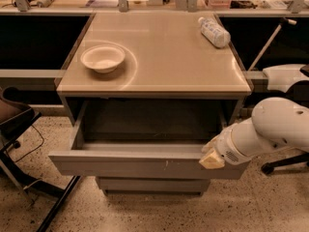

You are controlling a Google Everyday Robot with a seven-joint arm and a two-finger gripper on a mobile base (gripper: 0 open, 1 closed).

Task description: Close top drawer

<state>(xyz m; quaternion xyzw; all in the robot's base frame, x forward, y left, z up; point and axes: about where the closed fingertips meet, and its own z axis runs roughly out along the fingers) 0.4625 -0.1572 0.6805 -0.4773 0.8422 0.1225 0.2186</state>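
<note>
The top drawer is a wide shallow grey metal drawer, pulled far out from under the tan table top. Its inside looks empty. Its plain front panel carries small pale scratch marks. My gripper comes in from the right on a white arm and sits at the right end of the drawer's front panel, at its top edge. A narrower grey drawer front shows below it.
A white bowl sits on the left of the table top and a plastic bottle lies at the back right. A dark chair with its legs stands at the left. A chair base stands at the right.
</note>
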